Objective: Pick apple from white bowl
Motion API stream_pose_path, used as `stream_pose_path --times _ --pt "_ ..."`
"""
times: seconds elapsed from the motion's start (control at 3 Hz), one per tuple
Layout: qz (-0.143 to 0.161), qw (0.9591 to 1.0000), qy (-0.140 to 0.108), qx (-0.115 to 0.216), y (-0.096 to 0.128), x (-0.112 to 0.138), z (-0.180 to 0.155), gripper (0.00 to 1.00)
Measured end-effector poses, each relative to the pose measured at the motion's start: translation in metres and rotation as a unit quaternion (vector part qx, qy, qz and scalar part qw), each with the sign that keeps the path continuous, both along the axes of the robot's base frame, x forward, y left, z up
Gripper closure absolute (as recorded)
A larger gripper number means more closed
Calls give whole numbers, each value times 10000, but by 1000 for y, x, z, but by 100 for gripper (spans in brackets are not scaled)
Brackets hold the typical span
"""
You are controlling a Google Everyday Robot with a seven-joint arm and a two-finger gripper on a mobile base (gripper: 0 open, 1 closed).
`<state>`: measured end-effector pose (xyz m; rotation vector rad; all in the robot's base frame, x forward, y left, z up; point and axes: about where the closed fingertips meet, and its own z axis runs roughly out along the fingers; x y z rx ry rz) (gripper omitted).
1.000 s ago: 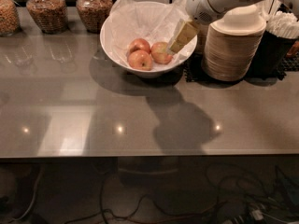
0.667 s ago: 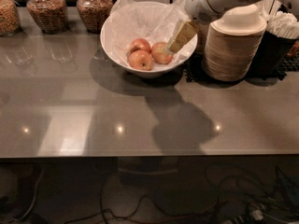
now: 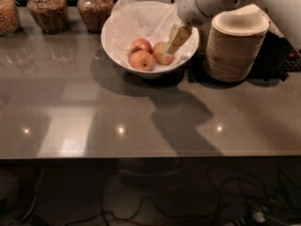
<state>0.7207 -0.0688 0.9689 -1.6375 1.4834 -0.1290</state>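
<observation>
The arm (image 3: pixel 268 1), in the upper right of the frame, is smooth glossy white and ends in 1 rounded, bulbous joint housing (image 3: pixel 200 4). The gripper (image 3: pixel 173 44), just below that housing, is blocky and pale yellow-tan.

End effector (image 3: pixel 171 45) (inside white bowl (image 3: pixel 111 42)) partly hides the right apple (image 3: pixel 159 55)

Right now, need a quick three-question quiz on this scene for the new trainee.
1. How many apples lie in the white bowl?
2. True or false: the pincer hangs outside the white bowl.
3. What stands just right of the bowl in the picture? A) kettle B) stack of beige bowls C) tray

Key: 1. Three. 2. False: it reaches down into the bowl, right by the apple nearest the stack. 3. B.
</observation>
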Motion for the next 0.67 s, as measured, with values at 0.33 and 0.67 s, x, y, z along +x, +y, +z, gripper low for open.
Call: stream_pose_path --times 0.33,0.67 --pt "188 9996 -63 -181 6 15 -14 8" --pt "286 9989 -37 -369 8 22 -26 23"
